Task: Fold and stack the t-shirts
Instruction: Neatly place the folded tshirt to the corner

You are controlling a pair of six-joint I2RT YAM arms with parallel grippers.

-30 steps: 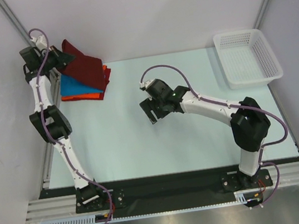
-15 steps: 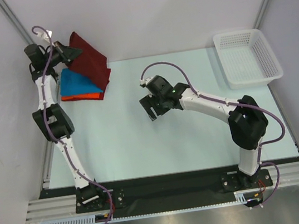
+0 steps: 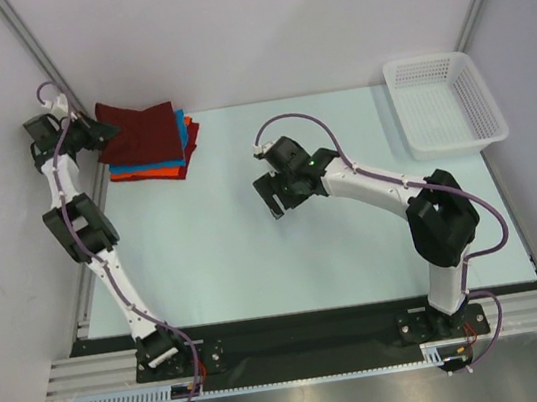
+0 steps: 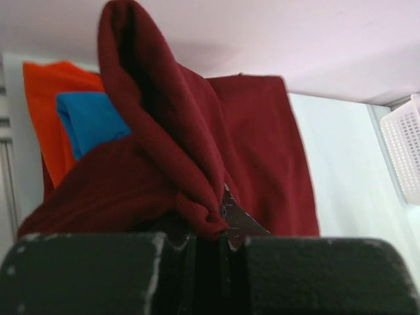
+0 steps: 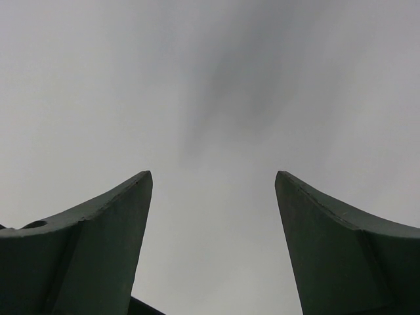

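Left gripper (image 4: 209, 231) clamped on a bunched fold of the maroon t-shirt (image 4: 262, 151), lying just ahead atop the blue t-shirt (image 4: 92, 121) and orange t-shirt (image 4: 44, 98); retreating unreleased could drag the stack askew; right gripper (image 5: 213, 190) gapes empty.

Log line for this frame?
left gripper: shut on maroon shirt | maroon shirt: atop blue shirt, orange shirt | right gripper: open, empty

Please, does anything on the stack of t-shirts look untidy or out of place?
Yes. The maroon t-shirt on top is not flat: its left edge, pinched in the left end effector, rises in a bunched ridge. The blue t-shirt and orange-red t-shirt beneath lie flat.
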